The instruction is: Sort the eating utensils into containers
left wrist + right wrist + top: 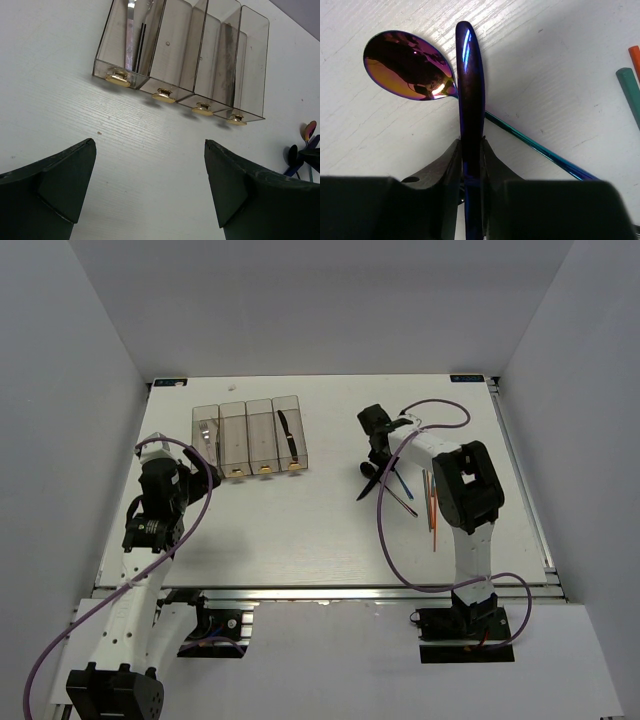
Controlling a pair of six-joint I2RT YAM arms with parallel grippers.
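My right gripper [470, 145] is shut on a dark blue-purple knife [469, 75] and holds it just above the table. Under it lies a spoon with a pink-red iridescent bowl [407, 65] and a thin teal handle. Orange [635, 52] and green [630, 90] chopstick ends show at the right edge. In the top view the right gripper [378, 445] is over the utensil pile [400, 490], with the orange chopsticks [432, 505] beside it. The four clear bins [248, 435] stand far left. A silver fork [131, 35] lies in the leftmost bin and a dark utensil [288, 435] in the rightmost. My left gripper [150, 170] is open and empty in front of the bins' gold tabs [162, 95].
White walls close in the table on the left, back and right. The left arm [160, 505] stands near the table's left edge. A purple cable [385, 530] loops from the right arm across the table.
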